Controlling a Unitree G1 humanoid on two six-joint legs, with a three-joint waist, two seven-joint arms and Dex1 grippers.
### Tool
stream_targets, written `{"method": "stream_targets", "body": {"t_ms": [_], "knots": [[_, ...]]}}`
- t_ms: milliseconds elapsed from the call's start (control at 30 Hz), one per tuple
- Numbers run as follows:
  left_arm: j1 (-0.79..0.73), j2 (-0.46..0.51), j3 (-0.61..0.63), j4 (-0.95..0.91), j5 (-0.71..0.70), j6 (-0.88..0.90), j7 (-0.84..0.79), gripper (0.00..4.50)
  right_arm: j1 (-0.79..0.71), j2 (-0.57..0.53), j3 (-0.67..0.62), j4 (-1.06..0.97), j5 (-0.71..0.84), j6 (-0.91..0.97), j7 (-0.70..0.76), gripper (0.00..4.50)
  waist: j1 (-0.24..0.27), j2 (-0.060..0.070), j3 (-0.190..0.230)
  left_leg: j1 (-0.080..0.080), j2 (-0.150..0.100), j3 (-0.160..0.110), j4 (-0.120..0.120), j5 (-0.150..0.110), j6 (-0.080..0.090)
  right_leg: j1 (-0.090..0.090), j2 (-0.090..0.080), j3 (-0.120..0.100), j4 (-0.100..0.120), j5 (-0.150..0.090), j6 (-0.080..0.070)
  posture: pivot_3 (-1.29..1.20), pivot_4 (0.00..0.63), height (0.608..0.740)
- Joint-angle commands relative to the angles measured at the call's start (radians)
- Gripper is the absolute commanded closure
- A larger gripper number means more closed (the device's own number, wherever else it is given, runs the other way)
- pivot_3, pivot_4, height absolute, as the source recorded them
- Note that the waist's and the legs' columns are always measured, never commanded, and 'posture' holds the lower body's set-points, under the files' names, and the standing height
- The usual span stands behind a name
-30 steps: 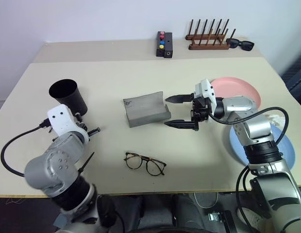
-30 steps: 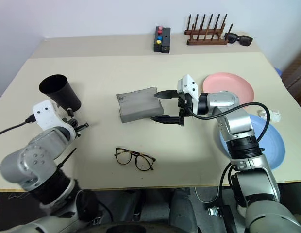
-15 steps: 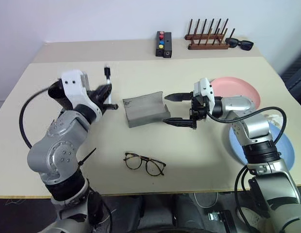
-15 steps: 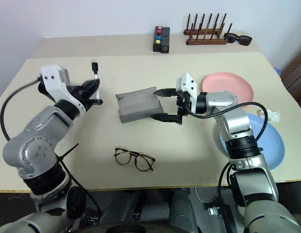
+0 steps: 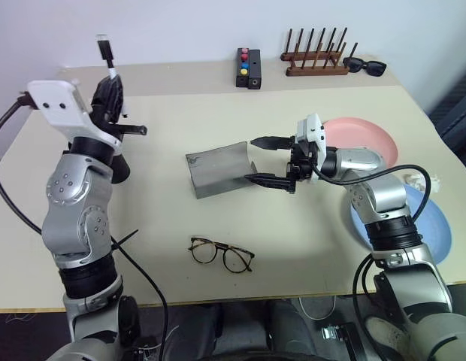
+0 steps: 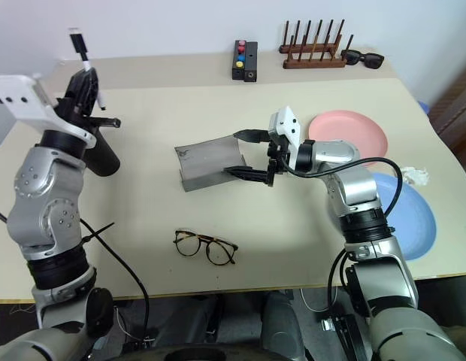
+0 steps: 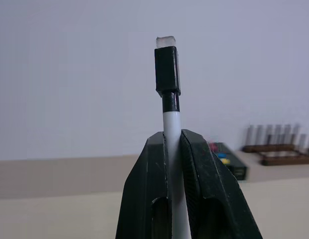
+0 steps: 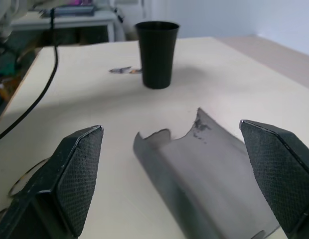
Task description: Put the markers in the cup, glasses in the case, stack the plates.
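Note:
My left gripper (image 5: 113,84) is raised high at the left, pointing up and shut on a white marker (image 7: 167,69) with a black cap. Below it the black cup (image 6: 105,154) stands half hidden behind that arm. A slim blurred thing (image 8: 125,70) lies on the table by the cup (image 8: 156,52). The grey case (image 5: 218,169) lies open mid-table. My right gripper (image 5: 252,159) hovers open at the case's right end, one finger on either side of it. The glasses (image 5: 222,254) lie near the front edge. A pink plate (image 5: 364,139) and a blue plate (image 5: 425,226) sit apart at the right.
At the back stand a black box with coloured buttons (image 5: 248,68), a wooden peg rack (image 5: 316,56) and black sunglasses (image 5: 366,68). A white crumpled scrap (image 6: 417,177) lies by the blue plate. A cable hangs from my left wrist.
My left arm has lifted the marker from near the table to high above the cup's side, turning the gripper from downward to upward. The right gripper has stayed open at the case.

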State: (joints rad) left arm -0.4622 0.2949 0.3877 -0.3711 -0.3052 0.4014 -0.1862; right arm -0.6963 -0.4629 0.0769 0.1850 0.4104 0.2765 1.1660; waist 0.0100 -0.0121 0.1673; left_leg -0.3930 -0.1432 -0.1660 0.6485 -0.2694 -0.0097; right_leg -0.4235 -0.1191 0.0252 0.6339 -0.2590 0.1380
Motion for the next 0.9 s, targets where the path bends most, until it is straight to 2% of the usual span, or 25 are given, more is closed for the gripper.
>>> {"method": "stream_targets", "body": {"t_ms": [33, 333, 900], "knots": [[0.027, 0.037, 0.048, -0.013, 0.012, -0.088, 0.006, 4.31, -0.032, 0.035, -0.062, -0.006, 0.053, -0.033, -0.011, 0.00, 0.000, 0.000, 0.000, 0.000, 0.000, 0.000, 0.000, 0.000, 0.000, 0.000, 0.000, 0.000, 0.000, 0.000, 0.000, 0.00, 0.150, 0.740], [0.121, 0.044, 0.070, 0.043, 0.025, -0.214, 0.035, 4.31, -0.049, 0.073, -0.098, 0.050, 0.105, -0.051, 0.035, 0.00, 0.001, 0.000, 0.000, 0.000, 0.000, 0.000, 0.001, 0.000, 0.000, 0.001, 0.000, 0.000, 0.000, 0.000, 0.000, 0.00, 0.150, 0.740], [0.056, 0.075, 0.011, 0.337, 0.248, -0.532, 0.184, 4.31, -0.039, 0.083, -0.091, 0.028, 0.099, -0.056, 0.024, 0.00, 0.001, 0.000, 0.000, 0.000, 0.000, 0.000, 0.001, 0.000, 0.000, 0.000, 0.000, 0.000, 0.001, 0.000, 0.000, 0.00, 0.150, 0.740]]}}
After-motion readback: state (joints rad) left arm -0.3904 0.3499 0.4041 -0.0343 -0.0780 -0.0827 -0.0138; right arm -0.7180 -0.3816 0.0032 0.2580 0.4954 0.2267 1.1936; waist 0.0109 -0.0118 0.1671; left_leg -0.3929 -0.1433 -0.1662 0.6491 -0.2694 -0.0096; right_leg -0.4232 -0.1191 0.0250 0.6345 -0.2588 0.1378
